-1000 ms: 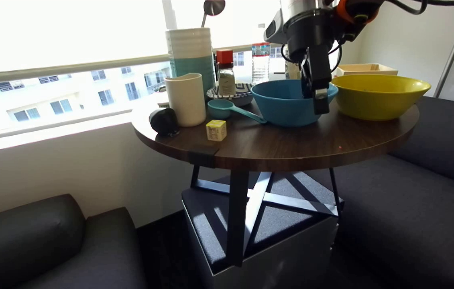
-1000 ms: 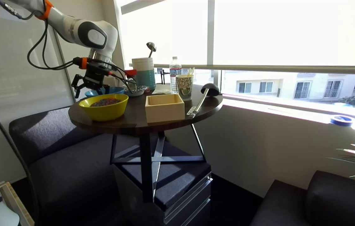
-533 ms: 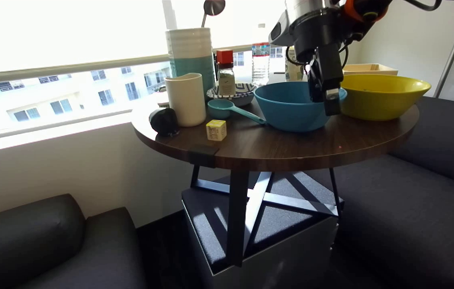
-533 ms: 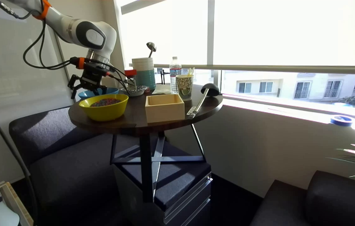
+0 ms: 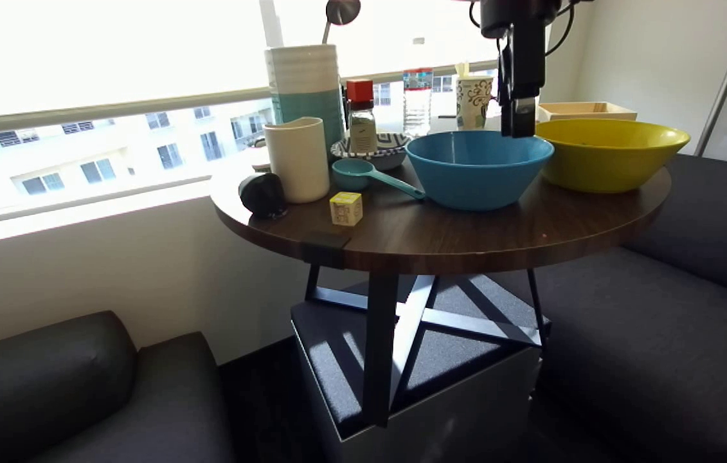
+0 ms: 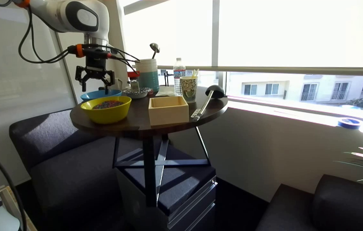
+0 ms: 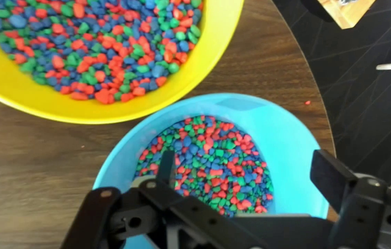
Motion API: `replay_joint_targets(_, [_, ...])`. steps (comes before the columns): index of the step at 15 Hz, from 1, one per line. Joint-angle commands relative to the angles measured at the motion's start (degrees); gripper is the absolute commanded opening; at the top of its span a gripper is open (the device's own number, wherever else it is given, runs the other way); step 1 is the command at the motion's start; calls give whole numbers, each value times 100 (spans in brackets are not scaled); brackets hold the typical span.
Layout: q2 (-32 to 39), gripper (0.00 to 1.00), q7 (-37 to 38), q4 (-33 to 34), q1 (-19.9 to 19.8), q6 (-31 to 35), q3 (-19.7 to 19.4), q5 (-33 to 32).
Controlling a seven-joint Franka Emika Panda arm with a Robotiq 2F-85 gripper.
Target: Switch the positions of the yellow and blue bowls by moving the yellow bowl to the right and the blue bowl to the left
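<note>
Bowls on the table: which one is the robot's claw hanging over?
The blue bowl, between the yellow bowl and the patterned bowl in an exterior view; only it lies beneath the open gripper.

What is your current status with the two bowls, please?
Fingers open, nothing gripped. Blue bowl below, on table, pebbles inside. Yellow bowl close beside it, possibly in the way.

In an exterior view we see, on the desk, the right-hand bowl at the frame's right with a box behind it, and the left-hand bowl just beside, right of centre. Further left lies a measuring scoop, a toy block before it. Pebbles lie in both bowls.
</note>
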Motion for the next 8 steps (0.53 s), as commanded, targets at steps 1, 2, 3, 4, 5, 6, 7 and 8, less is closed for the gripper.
replay_joint_targets(1, [-504, 100, 165, -277, 67, 192, -19, -843])
replay_joint_targets(2, [-576, 100, 78, -301, 72, 154, -17, -1160])
replay_joint_targets(3, [-635, 100, 47, -350, 65, 118, -29, -1443])
replay_joint_targets(4, [-710, 100, -26, -431, 67, 137, -45, -1716])
replay_joint_targets(5, [-768, 100, -62, -503, 62, 175, -66, -1958])
replay_joint_targets(6, [-818, 100, -69, -582, 61, 256, -95, -2138])
replay_joint_targets(7, [-851, 100, -82, -646, 53, 372, -136, -2301])
replay_joint_targets(8, [-875, 100, -105, -701, 42, 555, -189, -2430])
